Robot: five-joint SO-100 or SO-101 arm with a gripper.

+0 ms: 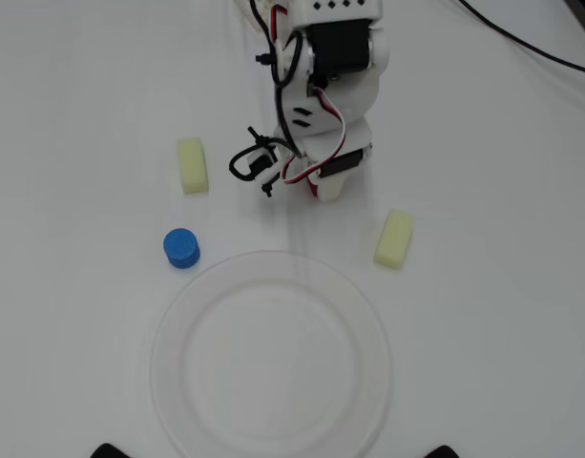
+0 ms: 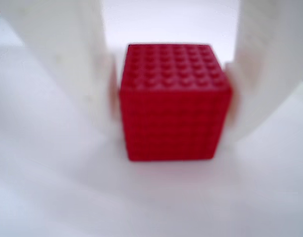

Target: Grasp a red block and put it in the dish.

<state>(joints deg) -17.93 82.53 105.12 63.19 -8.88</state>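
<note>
In the wrist view the red block (image 2: 173, 101), a small studded cube, is held above the white table between my two white fingers (image 2: 67, 59). Both fingers touch its sides, so my gripper (image 2: 171, 103) is shut on it. In the overhead view the arm covers the gripper, and only a sliver of the red block (image 1: 313, 189) shows below the wrist. The dish (image 1: 170, 367), a large round white plate, lies at the front, a short way below the arm, with nothing on it.
A blue cylinder (image 1: 181, 248) stands left of the dish's upper rim. One pale yellow block (image 1: 192, 165) lies left of the arm and another (image 1: 394, 239) to its lower right. A black cable (image 1: 531, 48) crosses the top right corner.
</note>
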